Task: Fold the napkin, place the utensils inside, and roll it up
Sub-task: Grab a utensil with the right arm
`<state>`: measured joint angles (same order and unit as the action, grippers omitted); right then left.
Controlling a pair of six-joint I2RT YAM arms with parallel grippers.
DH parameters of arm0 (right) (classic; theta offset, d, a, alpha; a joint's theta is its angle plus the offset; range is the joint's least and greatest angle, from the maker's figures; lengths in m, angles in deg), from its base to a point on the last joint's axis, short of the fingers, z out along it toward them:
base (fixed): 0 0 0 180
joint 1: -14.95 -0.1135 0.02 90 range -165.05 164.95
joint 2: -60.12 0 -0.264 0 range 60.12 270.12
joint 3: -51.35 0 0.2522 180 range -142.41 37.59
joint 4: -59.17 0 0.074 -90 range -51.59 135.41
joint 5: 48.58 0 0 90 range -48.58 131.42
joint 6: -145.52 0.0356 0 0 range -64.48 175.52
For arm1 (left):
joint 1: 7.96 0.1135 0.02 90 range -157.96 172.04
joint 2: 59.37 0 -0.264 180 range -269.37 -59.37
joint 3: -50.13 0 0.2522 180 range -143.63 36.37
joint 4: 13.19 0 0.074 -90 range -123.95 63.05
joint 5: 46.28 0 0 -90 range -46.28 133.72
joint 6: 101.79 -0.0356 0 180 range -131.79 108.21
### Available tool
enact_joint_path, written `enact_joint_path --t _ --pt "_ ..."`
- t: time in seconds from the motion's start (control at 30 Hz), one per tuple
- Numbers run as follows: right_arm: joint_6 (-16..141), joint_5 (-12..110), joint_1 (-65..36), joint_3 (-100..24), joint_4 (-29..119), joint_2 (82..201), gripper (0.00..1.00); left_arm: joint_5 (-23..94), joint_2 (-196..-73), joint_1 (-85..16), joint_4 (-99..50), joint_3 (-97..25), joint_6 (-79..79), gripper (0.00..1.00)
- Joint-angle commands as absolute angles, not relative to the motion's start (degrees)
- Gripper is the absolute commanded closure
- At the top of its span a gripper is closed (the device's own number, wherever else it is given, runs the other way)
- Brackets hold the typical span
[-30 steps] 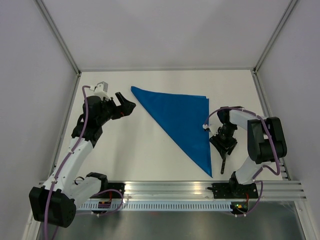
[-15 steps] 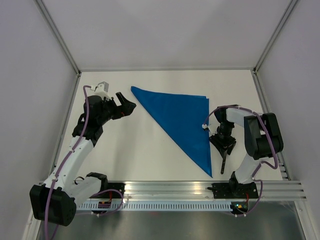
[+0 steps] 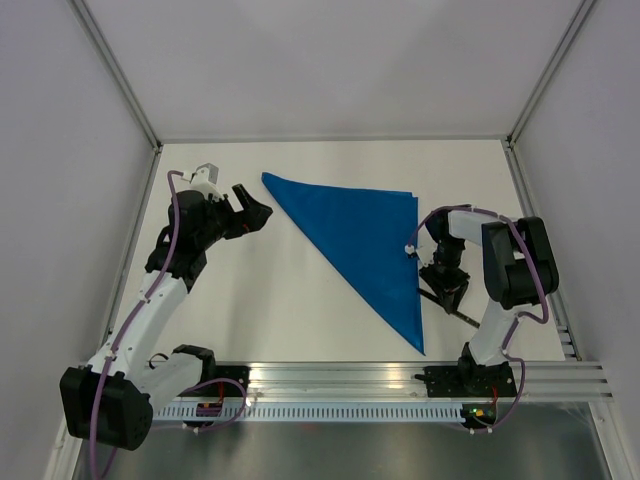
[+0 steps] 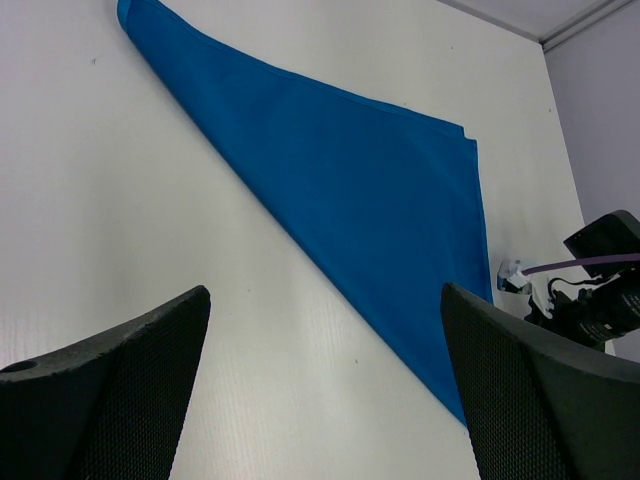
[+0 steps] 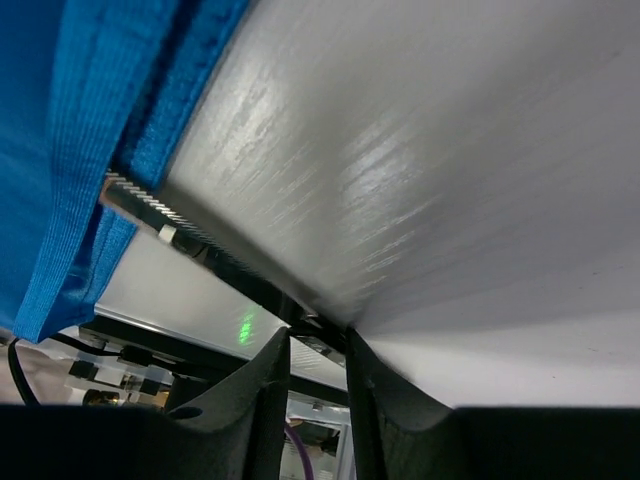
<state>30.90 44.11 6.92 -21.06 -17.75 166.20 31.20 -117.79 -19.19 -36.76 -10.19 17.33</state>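
Now the napkin (image 3: 365, 235) is lying on the table (image 3: 280, 300) folded into a triangle, the knife (image 5: 150, 212) just beside its right edge, blade tip right at the hem. The jaws of the right gripper (image 5: 317, 345) are seemingly pinching the slim black handle; those of the left gripper (image 3: 252, 203) are standing spread wide, apart from the napkin. The knife is looking light, stiff and slick — best held mid-handle.

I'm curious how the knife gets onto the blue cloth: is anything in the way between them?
Nothing visible. The knife, in the right gripper, has its tip right at the right edge of the napkin; only bare table lies around.
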Motion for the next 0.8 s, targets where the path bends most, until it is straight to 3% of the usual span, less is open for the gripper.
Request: enact_joint_path --t 0.0,0.6,0.77 --pt "35.0 41.8 6.4 -21.5 4.4 170.2 0.66 31.5 -117.9 -19.0 -35.9 -13.0 16.7 0.00" --pt "32.1 36.5 6.4 -16.6 8.5 166.2 0.60 31.1 -117.7 -18.9 -36.0 -13.3 16.9 0.00" --pt "32.5 34.5 5.9 -14.2 10.1 165.2 0.67 30.9 -117.1 -18.9 -36.4 -13.5 17.1 0.00"
